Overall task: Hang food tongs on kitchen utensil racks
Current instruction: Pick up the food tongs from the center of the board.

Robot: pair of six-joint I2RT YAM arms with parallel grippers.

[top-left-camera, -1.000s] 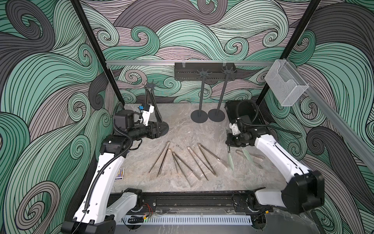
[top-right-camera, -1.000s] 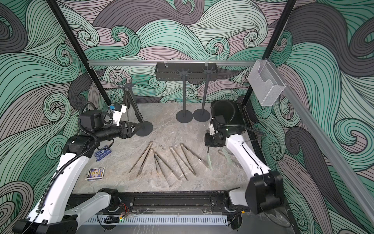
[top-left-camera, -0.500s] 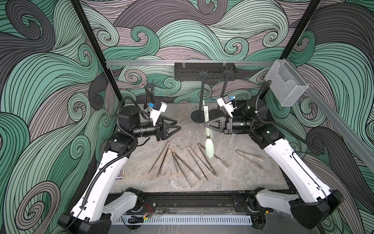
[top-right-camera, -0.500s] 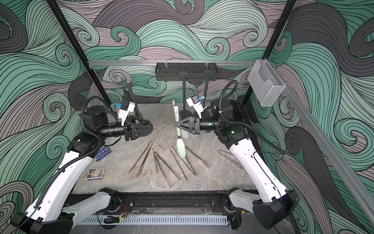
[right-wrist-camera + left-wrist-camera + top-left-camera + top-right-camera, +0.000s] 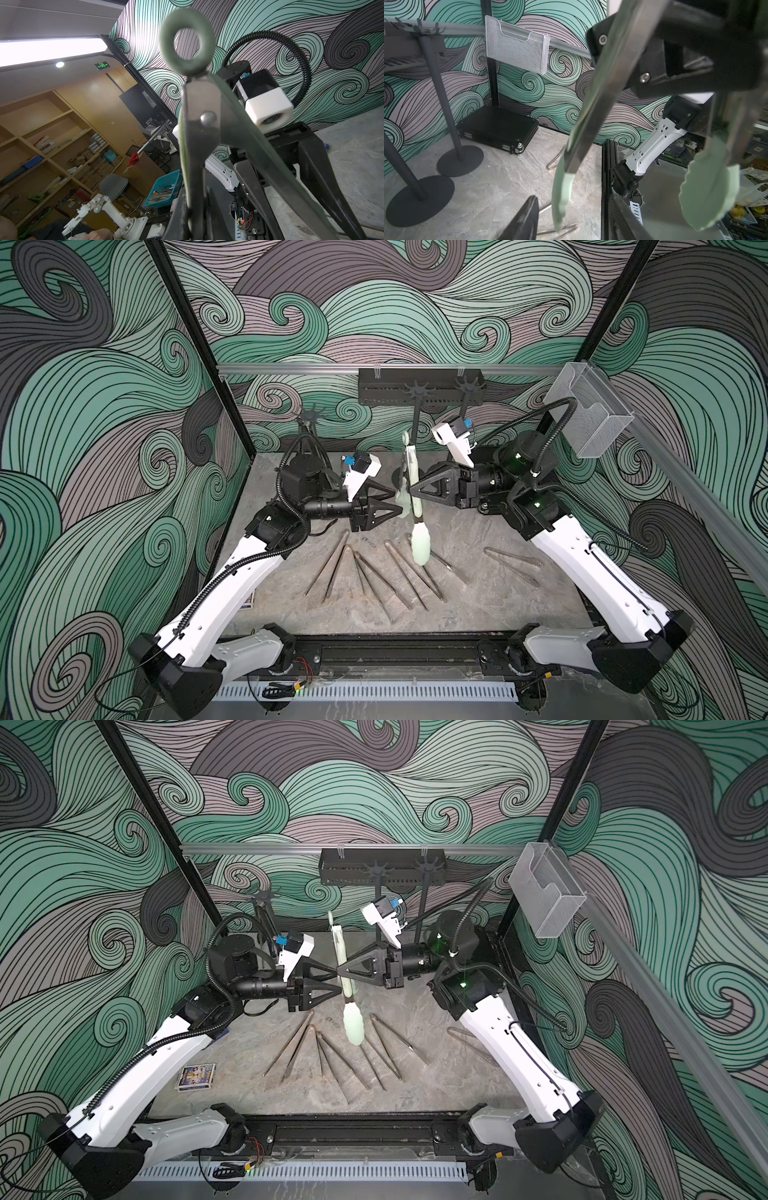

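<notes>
Beside your left arm [image 5: 137, 1081] lies a small card box [image 5: 196, 1076], its print too small to read; centrally your left gripper [image 5: 398, 501] stands spread just beside the pale-green tongs [image 5: 420, 547], which your right gripper [image 5: 412, 490] pinches upright above the steel tongs [image 5: 327, 564]; rightward hangs the mesh box [image 5: 590, 423].

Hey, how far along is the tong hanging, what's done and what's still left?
Done: one dark pair of tongs hangs on the left rack. In hand: the right tool is shut on the green tongs, held upright with the ring end up, and the left tool is open beside them. Left: hooking that pair, then the steel tongs lying on the table.
</notes>
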